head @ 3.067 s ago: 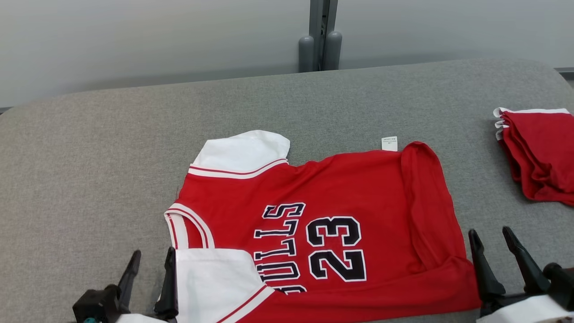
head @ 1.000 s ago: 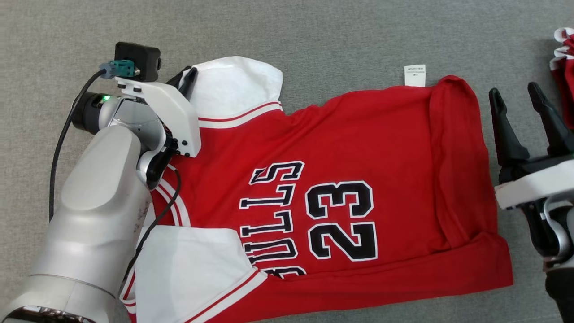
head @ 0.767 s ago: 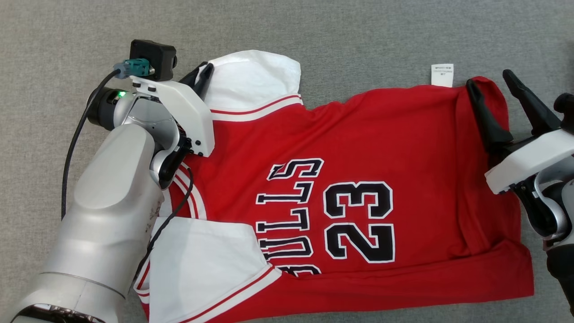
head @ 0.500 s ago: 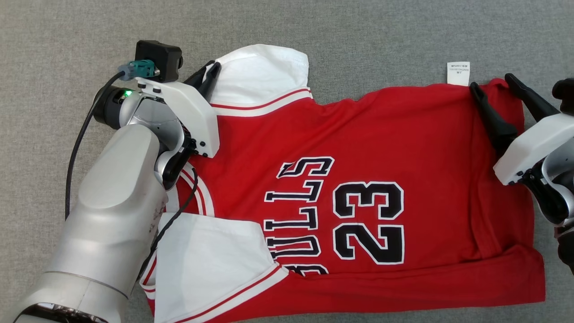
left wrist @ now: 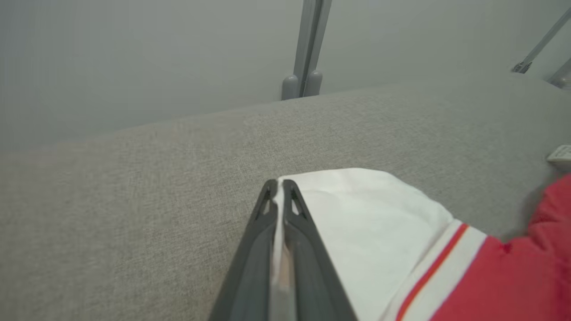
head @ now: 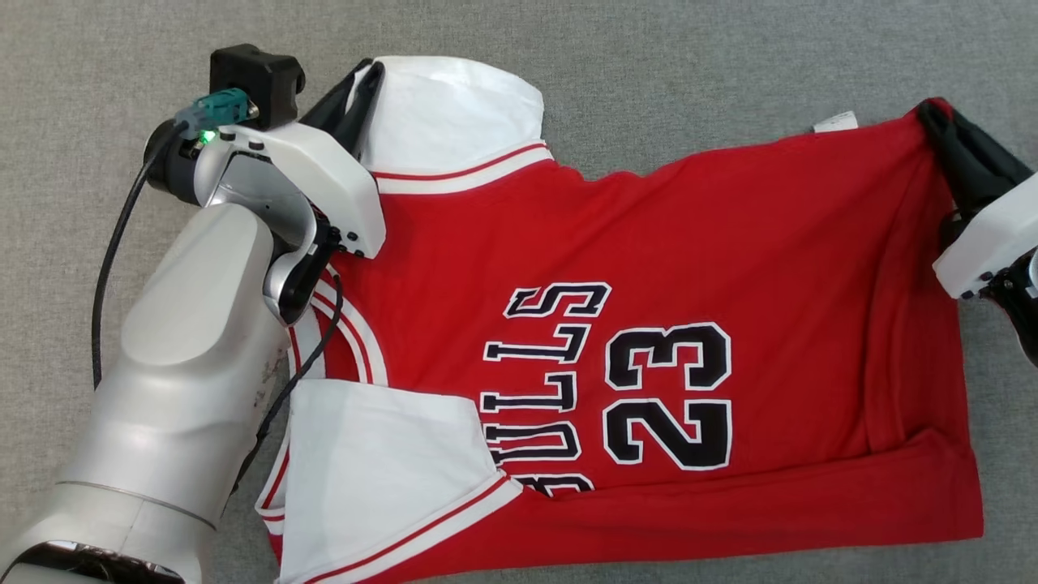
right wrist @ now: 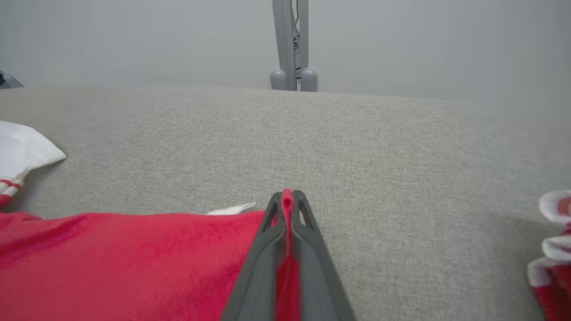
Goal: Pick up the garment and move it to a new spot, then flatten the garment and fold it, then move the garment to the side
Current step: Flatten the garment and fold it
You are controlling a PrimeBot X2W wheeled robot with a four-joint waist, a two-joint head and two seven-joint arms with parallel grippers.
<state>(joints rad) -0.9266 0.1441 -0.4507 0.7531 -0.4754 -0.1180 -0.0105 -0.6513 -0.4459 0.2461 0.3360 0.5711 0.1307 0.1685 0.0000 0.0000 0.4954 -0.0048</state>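
Left gripper point(head: 366, 71) is clenching the garment's point(head: 689, 243) white sleeve point(head: 454, 105); right gripper point(head: 929, 110) is clenching its far red corner, probably readying a fold.

The red and white cloth jersey point(head: 665, 243) is a soft, matt knit, faintly creased at its right edge; its black lettering point(head: 649, 357) looks smoother. The grey woven table cover point(head: 649, 49) is coarse and matt. The left gripper point(left wrist: 280, 183) looks like dark matt plastic, and the silvery forearm shell point(head: 186, 389) at near left has a smooth satin sheen.

Red jersey point(head: 689, 243), white sleeves point(head: 454, 105), black white-edged lettering point(head: 665, 397); grey surface point(head: 689, 57).
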